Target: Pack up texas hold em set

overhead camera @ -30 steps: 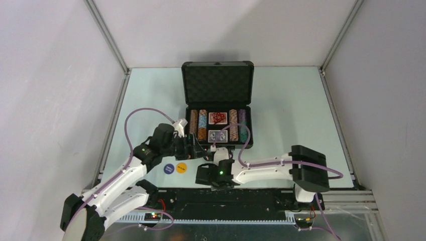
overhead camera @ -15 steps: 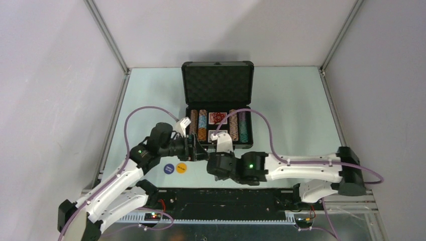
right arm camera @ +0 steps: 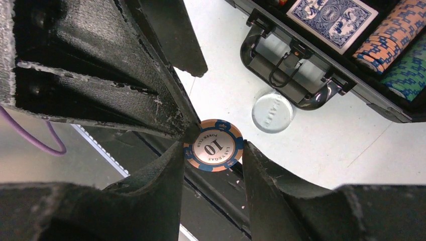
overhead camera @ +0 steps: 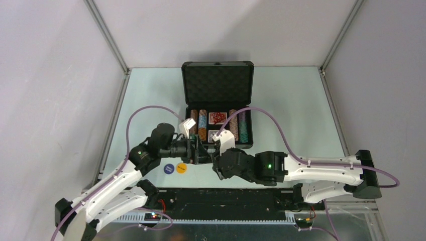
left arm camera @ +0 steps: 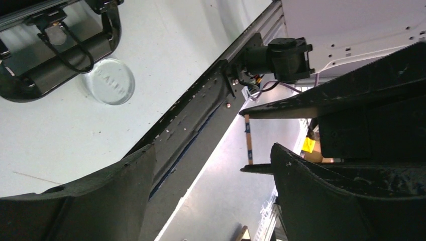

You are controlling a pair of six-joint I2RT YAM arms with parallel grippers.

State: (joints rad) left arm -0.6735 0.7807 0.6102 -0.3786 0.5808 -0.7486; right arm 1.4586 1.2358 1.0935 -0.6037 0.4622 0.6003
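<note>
**One Loose Chip Pinched in Front of the Open Case**

The pale flat counter (overhead camera: 291, 100) carries the small black hard case (overhead camera: 217, 83). It stands open with its foam-lined lid upright, so the tray can take parts from above. Both arms meet just in front of the case's black handle (right arm camera: 289, 75).

The left pincer (left arm camera: 211, 150) is spread wide with nothing between its fingers, close beside the right one. I judge this a hand-over spot, the wide spread leaving the other arm room to work. The right pincer (right arm camera: 212, 145) is closed on the rim of a round orange-and-blue poker chip marked 10 (right arm camera: 213, 153), held over the counter's near edge. A rim grip like this should let the chip drop on edge into a row.

In the tray, rows of striped chips (overhead camera: 202, 125) flank a blue-backed card deck (right arm camera: 331, 15) and the red dice (overhead camera: 217, 117).

Three pieces lie outside, not yet packed. A clear round button (right arm camera: 272, 111) sits just beside the handle. A blue round button (overhead camera: 169, 168) and a yellow round button (overhead camera: 181, 167) lie side by side near the left arm.
</note>
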